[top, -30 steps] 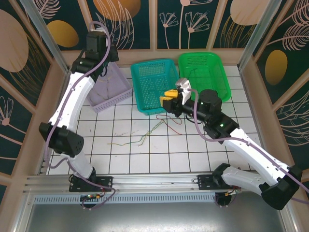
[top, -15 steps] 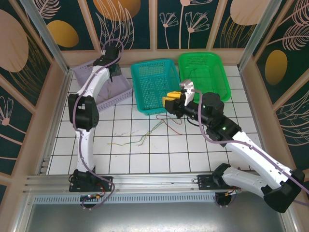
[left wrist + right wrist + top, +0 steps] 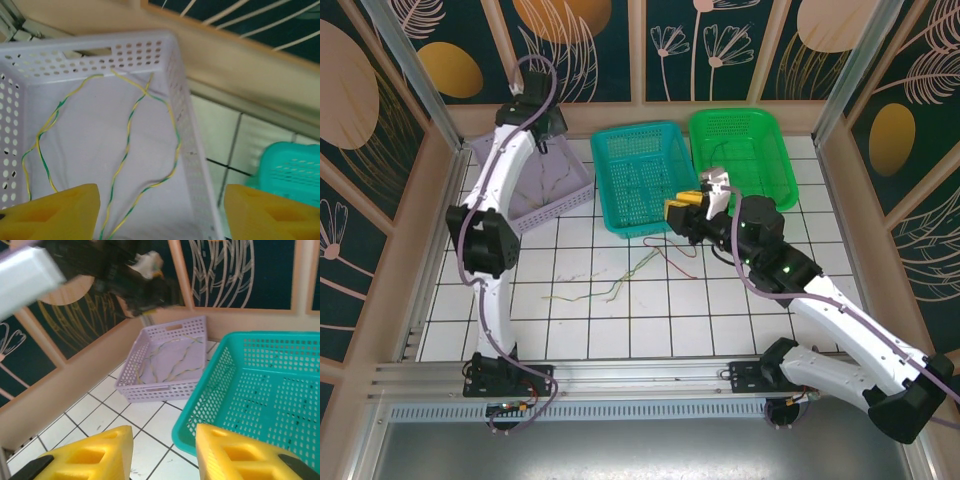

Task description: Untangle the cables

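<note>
While three baskets (image 3: 620, 135) stand abreast, green-yellow cable (image 3: 128, 125) lies in the lilac basket (image 3: 125, 52).

Green-yellow cable (image 3: 128, 135) looped in lilac basket (image 3: 192, 155); other cables (image 3: 612, 288) loose on table (image 3: 570, 330).

Lilac basket (image 3: 135, 52) and teal basket (image 3: 260, 390) matt perforated plastic; table tiles (image 3: 670, 310) smooth, glossy; right tool (image 3: 162, 452) pads (image 3: 85, 460) matt.

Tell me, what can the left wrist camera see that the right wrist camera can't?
Left wrist, not right wrist: the left fingers, spread apart, and the twists of the yellow-green cable up close. Right wrist, not left wrist: the right fingers and the left arm above the lilac basket. Both: the lilac basket holding that cable, the teal basket and white tiles.
</note>
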Tool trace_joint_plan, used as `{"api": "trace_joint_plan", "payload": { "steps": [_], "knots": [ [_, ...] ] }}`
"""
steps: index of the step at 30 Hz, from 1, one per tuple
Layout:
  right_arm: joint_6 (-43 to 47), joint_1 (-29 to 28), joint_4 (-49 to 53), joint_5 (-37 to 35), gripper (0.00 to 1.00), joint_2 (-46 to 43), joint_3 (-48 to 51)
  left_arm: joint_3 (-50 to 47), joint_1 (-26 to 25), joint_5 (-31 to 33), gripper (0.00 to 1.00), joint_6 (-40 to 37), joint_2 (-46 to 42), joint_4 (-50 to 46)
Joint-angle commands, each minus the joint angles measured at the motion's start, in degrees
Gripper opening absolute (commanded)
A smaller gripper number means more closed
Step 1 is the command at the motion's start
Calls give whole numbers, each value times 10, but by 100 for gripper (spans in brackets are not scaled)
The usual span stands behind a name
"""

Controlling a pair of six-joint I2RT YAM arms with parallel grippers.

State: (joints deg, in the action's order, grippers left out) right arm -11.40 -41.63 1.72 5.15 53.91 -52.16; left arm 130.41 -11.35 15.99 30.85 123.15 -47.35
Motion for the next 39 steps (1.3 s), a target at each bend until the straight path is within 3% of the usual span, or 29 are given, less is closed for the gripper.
{"api": "trace_joint_plan", "payload": {
  "steps": [1, 4, 7, 9, 14, 20, 28, 34, 39],
  "knots": [
    [-54, -3, 16, -73, 38, -16, 18, -48, -1, -68, 63, 43, -85, 5],
    [-132, -3, 49, -149, 38, -21, 35, -136, -9, -134, 60, 77, -152, 30],
    [-280, 2, 129, -233, 36, -22, 52, -263, -39, -169, 57, 111, -235, 61],
    [-367, 12, 176, -229, 33, -17, 63, -348, -69, -182, 55, 140, -295, 85],
    [-527, 28, 214, -141, 32, 26, 104, -599, -168, -200, 46, 217, -421, 148],
    [-591, 42, 157, -104, 32, 66, 174, -810, -285, -201, 43, 290, -498, 192],
    [-790, 100, -33, -37, 39, 132, 235, -884, -364, -186, 40, 265, -523, 291],
    [-900, 99, -95, -1, 39, 232, 204, -865, -400, -146, 50, 183, -483, 297],
    [-958, 99, -140, -33, 39, 275, 200, -839, -419, -108, 57, 124, -432, 293]
  ]
}}
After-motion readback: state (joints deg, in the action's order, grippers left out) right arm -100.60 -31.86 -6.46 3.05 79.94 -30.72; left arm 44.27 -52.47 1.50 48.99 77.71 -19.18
